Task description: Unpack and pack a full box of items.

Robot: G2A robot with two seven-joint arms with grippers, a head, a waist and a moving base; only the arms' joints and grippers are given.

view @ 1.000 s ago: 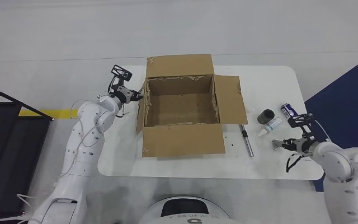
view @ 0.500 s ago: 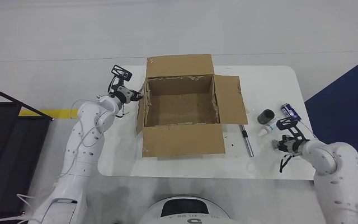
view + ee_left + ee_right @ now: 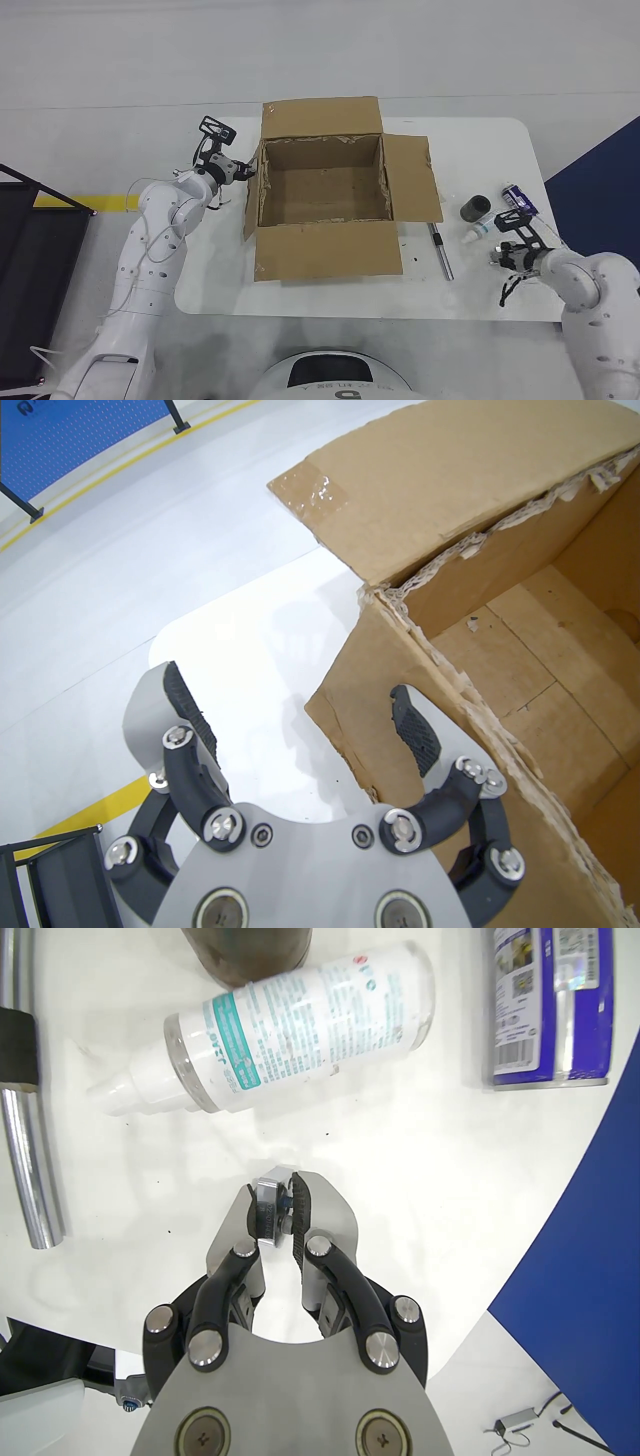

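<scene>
Surface: white table point(image 3: 480, 290) on a pale floor, with the cardboard box point(image 3: 325, 190) on its left half.
Box state: we log the cardboard box as open, all four flaps folded outward, ragged torn edges along the rim, bare brown floor visible inside.
Left gripper: left gripper point(image 3: 285, 695) sits at the box's left side, near the far left corner. Fingers spread wide, nothing clamped. We see the edge of the box's left flap lying between the two pads. Whether a pad touches cardboard we cannot tell.
Right gripper: right gripper point(image 3: 276, 1195) is well right of the box, near the table's front right edge. It is pinched tight on a small silvery metal piece point(image 3: 267, 1220).
Bottle: white spray bottle point(image 3: 300, 1028) lies on its side right of the box, just beyond the right gripper, cap end toward the box side.
Cylinder: dark cylinder point(image 3: 475, 208) stands right of the box, touching or just beside the spray bottle, we cannot tell which.
Can: blue-labelled can point(image 3: 545, 1003) lies on its side, further right of the box than the spray bottle and apart from it.
Rod: metal rod point(image 3: 440, 250) lies just in front of the box's right flap, running front to back, with a black band point(image 3: 17, 1048) around it.
</scene>
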